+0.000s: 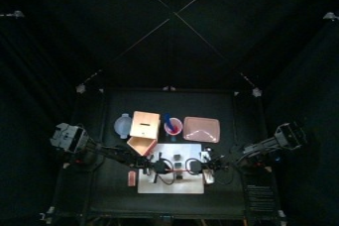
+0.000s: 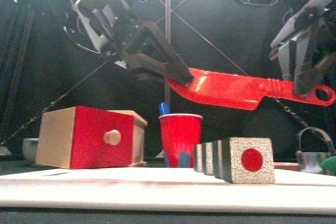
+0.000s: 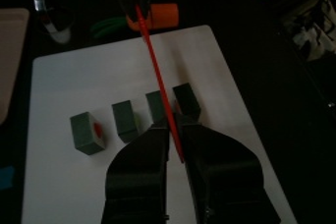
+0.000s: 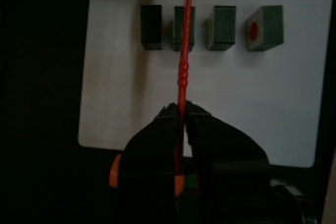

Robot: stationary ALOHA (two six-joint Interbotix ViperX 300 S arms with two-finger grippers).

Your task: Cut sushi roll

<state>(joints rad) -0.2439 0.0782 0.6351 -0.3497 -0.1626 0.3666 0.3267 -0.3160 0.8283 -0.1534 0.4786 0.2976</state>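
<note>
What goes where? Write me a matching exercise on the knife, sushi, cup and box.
1 red knife
2 sushi slices
3 red cup
4 wooden box

A in a row on the white board
B upright, beyond the board
C held aloft
D left of the cup, front view

Pairs: 1-C, 2-A, 3-B, 4-D

Dark slices (image 4: 210,27), red-centred; white board (image 4: 132,90)

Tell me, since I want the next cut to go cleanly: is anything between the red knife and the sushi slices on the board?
Nothing visible. The red knife, held by both grippers, hangs above the sushi slices on the white board. The wooden box and red cup stand behind, off to the side.
</note>
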